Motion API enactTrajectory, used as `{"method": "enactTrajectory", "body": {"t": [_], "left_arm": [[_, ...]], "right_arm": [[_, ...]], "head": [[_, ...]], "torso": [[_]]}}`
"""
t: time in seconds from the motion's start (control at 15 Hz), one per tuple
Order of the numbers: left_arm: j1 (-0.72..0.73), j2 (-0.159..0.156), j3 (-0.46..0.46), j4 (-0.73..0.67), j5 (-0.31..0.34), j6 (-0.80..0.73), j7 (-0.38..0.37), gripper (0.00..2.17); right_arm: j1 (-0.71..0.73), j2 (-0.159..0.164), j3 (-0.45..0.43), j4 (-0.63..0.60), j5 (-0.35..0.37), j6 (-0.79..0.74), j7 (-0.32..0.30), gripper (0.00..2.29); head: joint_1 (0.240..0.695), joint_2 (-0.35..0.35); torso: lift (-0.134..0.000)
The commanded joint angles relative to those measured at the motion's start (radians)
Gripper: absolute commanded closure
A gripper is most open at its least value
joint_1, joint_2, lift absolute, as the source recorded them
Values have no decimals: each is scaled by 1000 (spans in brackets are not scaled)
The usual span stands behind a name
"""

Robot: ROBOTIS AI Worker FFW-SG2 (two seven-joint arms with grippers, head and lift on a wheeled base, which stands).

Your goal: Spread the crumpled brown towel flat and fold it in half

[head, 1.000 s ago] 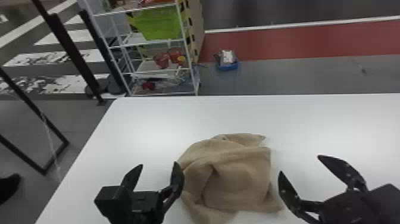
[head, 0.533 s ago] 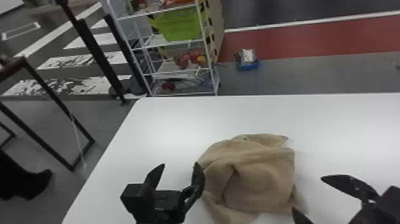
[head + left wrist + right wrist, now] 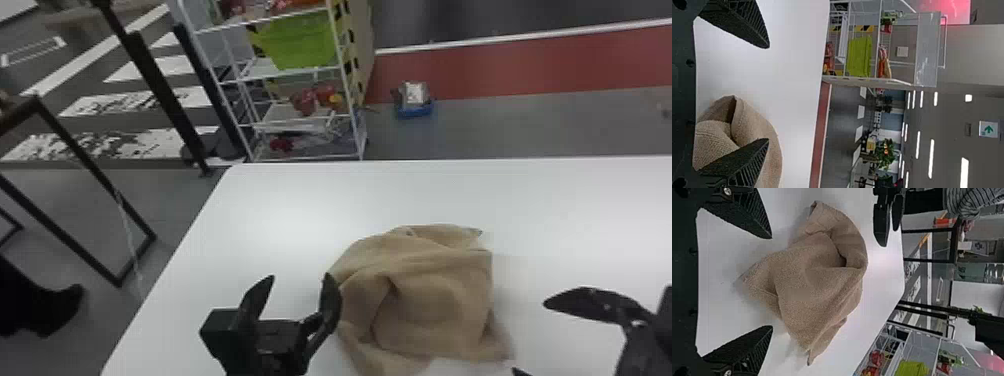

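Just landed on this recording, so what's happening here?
A two-armed robot is at a white table with a crumpled brown towel on it, and neither gripper holds it. The left gripper is open at the towel's left side, one finger overlapping its edge in the head view; whether they touch, I can't tell. The right gripper is open too, off the towel's right side. The towel lies bunched and creased, neither spread flat nor folded in half.
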Motion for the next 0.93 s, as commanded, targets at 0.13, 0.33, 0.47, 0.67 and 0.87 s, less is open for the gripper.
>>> {"method": "enactTrajectory", "body": {"t": [0.13, 0.33, 0.47, 0.67, 0.87], "left_arm": [[0, -2, 0, 0, -5, 3, 1, 26], [-3, -2, 0, 2, -5, 9, 1, 26], [-5, -2, 0, 0, -7, 9, 1, 26], [-5, -2, 0, 2, -7, 9, 1, 26], [-3, 0, 2, 0, -7, 12, 1, 26]], "right_arm": [[-75, -35, 8, 13, 148, 16, 144, 90], [-130, -52, 45, 50, 246, 26, 251, 124], [-182, -57, 80, 81, 298, 32, 291, 124], [-262, -57, 127, 147, 365, 35, 296, 130], [-300, -63, 196, 186, 439, 56, 296, 184]], "head": [[695, 297], [695, 280], [695, 278], [695, 270], [695, 264]], "torso": [[-123], [-123], [-123], [-123], [-123]]}}
